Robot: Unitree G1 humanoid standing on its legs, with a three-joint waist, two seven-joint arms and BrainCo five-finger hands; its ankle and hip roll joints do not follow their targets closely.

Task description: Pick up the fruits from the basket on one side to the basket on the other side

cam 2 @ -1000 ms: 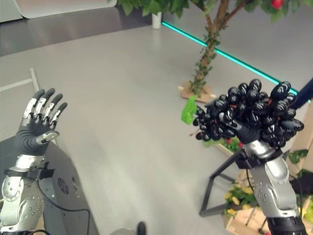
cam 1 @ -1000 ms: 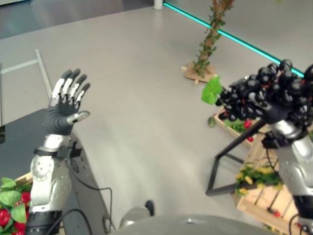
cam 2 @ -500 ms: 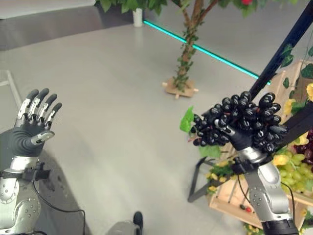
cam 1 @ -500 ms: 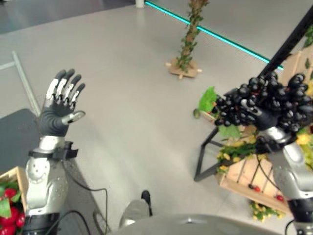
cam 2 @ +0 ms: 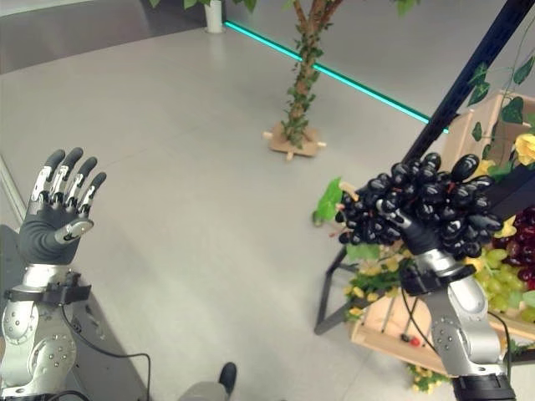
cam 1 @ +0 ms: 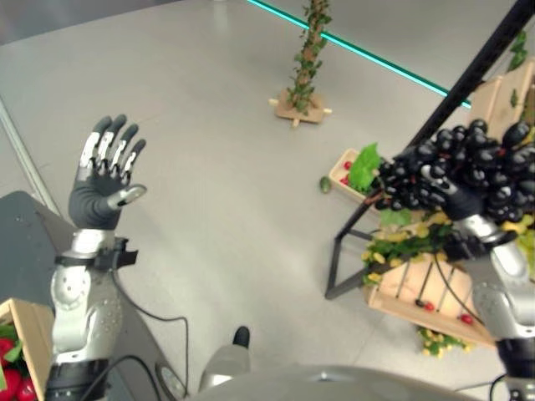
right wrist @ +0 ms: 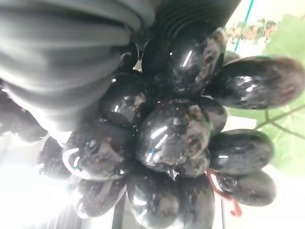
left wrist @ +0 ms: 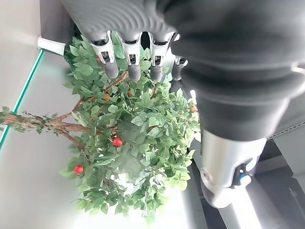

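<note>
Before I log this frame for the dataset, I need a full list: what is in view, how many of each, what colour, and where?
Black grapes: one bunch with a green leaf, held up in the right hand over the crates.
Wooden crates: several, pale wood, stacked on the robot's right, with yellow, green and red fruit and leaves.
Black stand: one, dark frame by the crates.
Leafy stem on a wooden base: one, green, on the grey floor ahead.
Crate with red fruit: one, at the robot's lower left.
Tree with red fruit: one, green, in the left wrist view.
Left hand: raised, fingers straight, empty.
Right hand: curled round the grapes.
</note>
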